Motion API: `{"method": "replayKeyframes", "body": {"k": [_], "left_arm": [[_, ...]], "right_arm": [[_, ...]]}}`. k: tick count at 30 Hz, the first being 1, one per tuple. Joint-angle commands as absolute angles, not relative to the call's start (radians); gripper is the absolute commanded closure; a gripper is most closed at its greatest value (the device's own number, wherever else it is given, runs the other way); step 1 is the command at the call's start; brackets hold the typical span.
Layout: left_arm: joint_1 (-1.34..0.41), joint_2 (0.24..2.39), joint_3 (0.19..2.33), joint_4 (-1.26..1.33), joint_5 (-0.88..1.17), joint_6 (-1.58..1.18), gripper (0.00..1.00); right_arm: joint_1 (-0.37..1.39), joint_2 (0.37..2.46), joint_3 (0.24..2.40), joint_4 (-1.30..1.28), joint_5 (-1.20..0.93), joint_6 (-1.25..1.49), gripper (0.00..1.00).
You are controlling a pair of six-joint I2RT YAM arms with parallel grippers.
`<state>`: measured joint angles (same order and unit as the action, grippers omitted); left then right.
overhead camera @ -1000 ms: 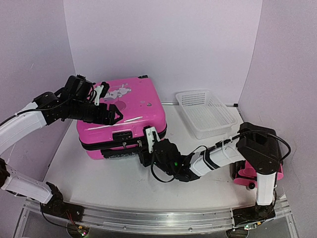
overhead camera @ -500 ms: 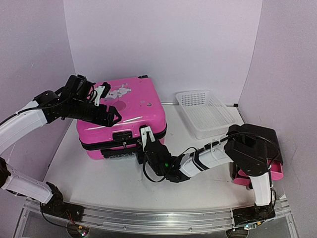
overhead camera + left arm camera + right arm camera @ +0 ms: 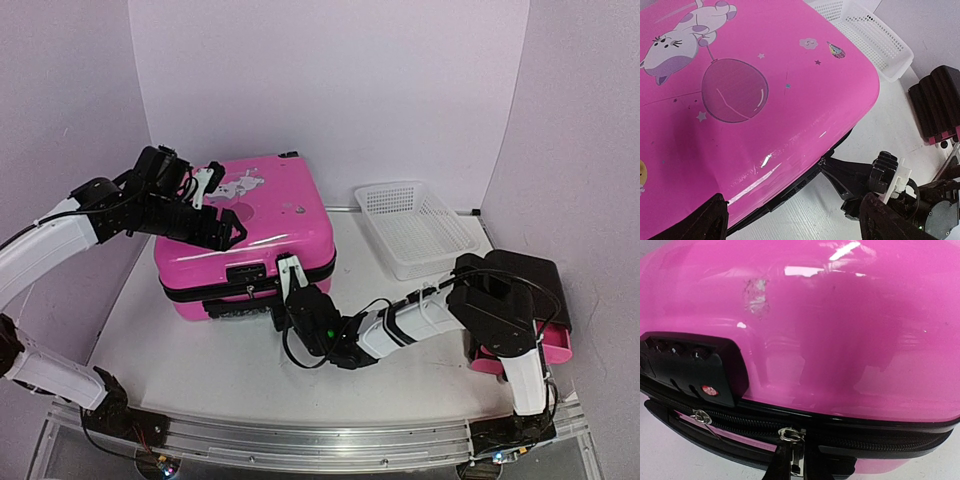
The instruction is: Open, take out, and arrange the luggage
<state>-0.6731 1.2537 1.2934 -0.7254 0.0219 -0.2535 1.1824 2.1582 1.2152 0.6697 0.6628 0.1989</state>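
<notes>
Right gripper clenched on zipper pull at near side of pink suitcase; fingertips mostly cut off at frame bottom. Suitcase lies flat, lid closed, left-centre on table, mesh basket at right. Left gripper spread wide over lid; contact unclear.

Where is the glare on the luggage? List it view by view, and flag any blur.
Right wrist: white glare patches along the top of the luggage; the zipper pull is sharp. Left wrist: small glints near its lower edge; the fingers in the bottom corners are dark and soft. Top external: even light, faint sheen on its top.
</notes>
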Motion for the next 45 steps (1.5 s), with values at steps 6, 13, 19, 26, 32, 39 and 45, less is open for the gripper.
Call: {"method": "replayKeyframes", "body": {"k": [6,13,19,26,32,39,45], "left_arm": [[-0.644,1.319,1.361,-0.767,-0.017,-0.226,0.09],[-0.590,1.330,1.295,-0.790,-0.062,-0.233,0.12],[-0.557,1.296,1.203,-0.787,-0.138,-0.253,0.12],[-0.525,1.278,1.148,-0.788,-0.146,-0.260,0.12],[-0.489,1.271,1.117,-0.791,-0.133,-0.266,0.13],[-0.477,1.278,1.100,-0.804,-0.139,-0.281,0.14],[-0.476,1.283,1.095,-0.819,-0.149,-0.301,0.14]], "right_arm": [[1.170,2.096,1.226,0.632,0.631,0.129,1.00],[1.170,2.046,1.182,0.524,0.756,0.048,1.00],[1.168,2.010,1.150,0.492,0.820,-0.034,1.00],[1.117,1.916,1.066,0.459,0.709,-0.095,1.00],[0.991,1.788,0.982,0.377,0.401,-0.123,1.00],[0.829,1.742,0.953,0.287,0.039,-0.207,1.00],[0.663,1.751,0.974,0.217,-0.386,-0.294,1.00]]}}
